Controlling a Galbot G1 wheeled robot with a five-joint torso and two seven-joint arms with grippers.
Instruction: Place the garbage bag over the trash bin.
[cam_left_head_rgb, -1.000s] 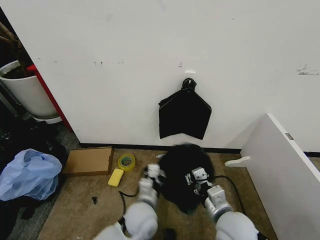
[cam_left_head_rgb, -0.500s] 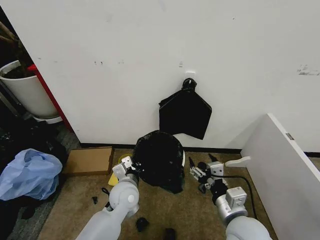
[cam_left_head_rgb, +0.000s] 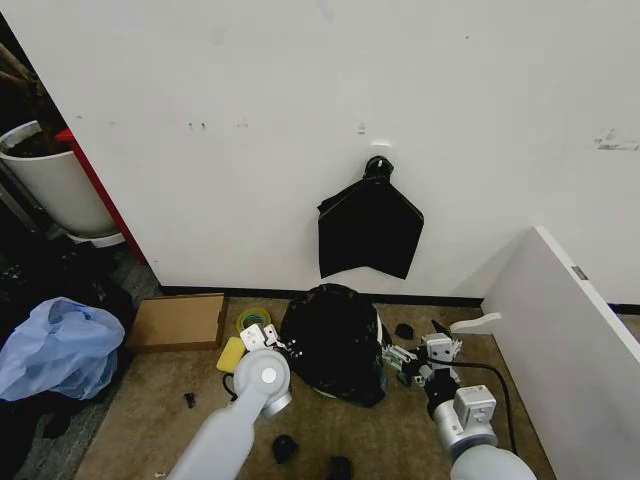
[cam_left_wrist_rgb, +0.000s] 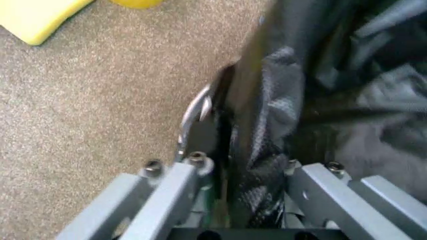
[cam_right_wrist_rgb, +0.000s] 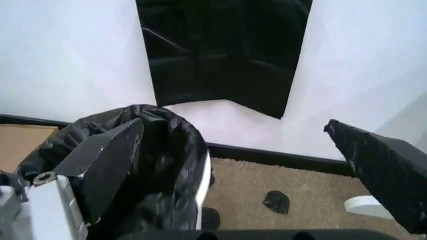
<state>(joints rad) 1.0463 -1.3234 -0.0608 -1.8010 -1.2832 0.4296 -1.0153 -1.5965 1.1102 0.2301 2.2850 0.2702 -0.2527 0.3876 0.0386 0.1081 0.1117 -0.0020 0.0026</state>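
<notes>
The glossy black garbage bag (cam_left_head_rgb: 333, 340) is draped over the trash bin, whose white wall (cam_left_head_rgb: 380, 338) peeks out on the right side, at the foot of the wall. My left gripper (cam_left_head_rgb: 266, 340) sits at the bag's left side. In the left wrist view this gripper (cam_left_wrist_rgb: 233, 130) is opening around a bunched fold of the garbage bag (cam_left_wrist_rgb: 313, 100). My right gripper (cam_left_head_rgb: 408, 358) hovers just right of the bin. Its fingers stand wide apart in the right wrist view (cam_right_wrist_rgb: 232, 125), one finger (cam_right_wrist_rgb: 107, 160) resting beside the garbage bag (cam_right_wrist_rgb: 167, 150) and a strip of white trash bin (cam_right_wrist_rgb: 204, 182).
A flat black sheaf of bags (cam_left_head_rgb: 368, 232) hangs on the wall above. A yellow tape roll (cam_left_head_rgb: 252, 321), a yellow sponge (cam_left_head_rgb: 230, 354) and a cardboard piece (cam_left_head_rgb: 178, 322) lie to the left. A white board (cam_left_head_rgb: 565, 340) leans at the right. A light blue bag (cam_left_head_rgb: 55, 350) and a white tub (cam_left_head_rgb: 50, 185) are at the far left.
The bag was down between both grippers, then was carried up and left by the left gripper as the right let go. It now sits lower and further right, over the bin.
</notes>
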